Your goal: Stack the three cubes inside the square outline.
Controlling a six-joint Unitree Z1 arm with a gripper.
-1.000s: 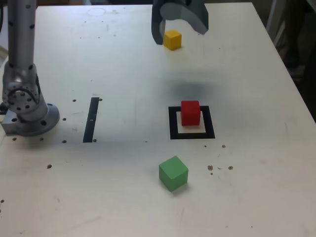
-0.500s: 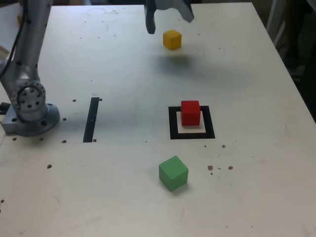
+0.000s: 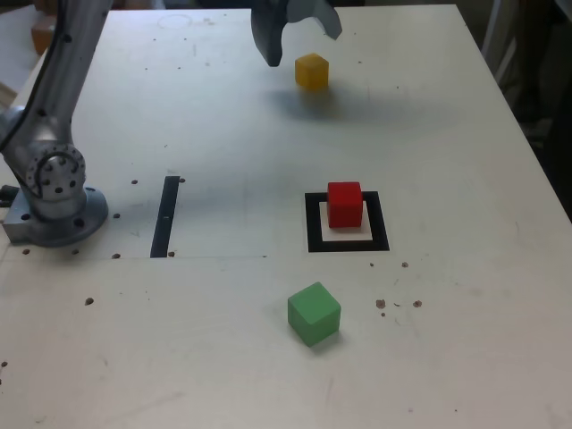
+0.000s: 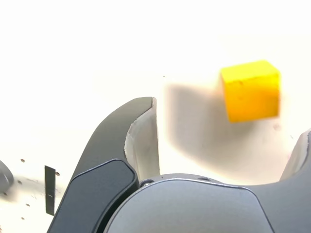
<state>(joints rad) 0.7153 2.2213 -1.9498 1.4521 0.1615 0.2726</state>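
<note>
Step in hand: approach to the yellow cube (image 3: 312, 71); judged the second block of the stack, none yet lifted.
Gripper (image 3: 295, 36): jaws spread wide, holding nothing; it hangs at the far edge of the table (image 3: 447, 340), just to the exterior view's left of the yellow cube and above it.
Wrist view: the yellow cube (image 4: 251, 90) lies ahead of the open jaws, nearer one finger than the other, apart from both; one finger pad (image 4: 143, 141) shows pale lining, clear of the block.
Red cube (image 3: 345, 204): sits upright inside the square outline (image 3: 313, 223), toward its far side, with pale centre showing on the near side.
Green cube (image 3: 314, 313): near side of the table, turned at an angle, just outside the outline and apart from it.
Black strip (image 3: 165, 216): to the exterior view's left of the outline, untouched.
Arm base (image 3: 54, 192): at the exterior view's left edge.
Next move, judged: centre the jaws over the yellow cube, one finger on each side, descend, then close; the offset toward the exterior view's left needs correcting first, or a finger may nudge the block.
Change from one second ago: the gripper has shifted toward the exterior view's left and slightly farther away, from higher up on the near side of the yellow cube to above and beside it; the arm's upright link leans more.
Unchanged: all three cubes and the outline keep their places.
</note>
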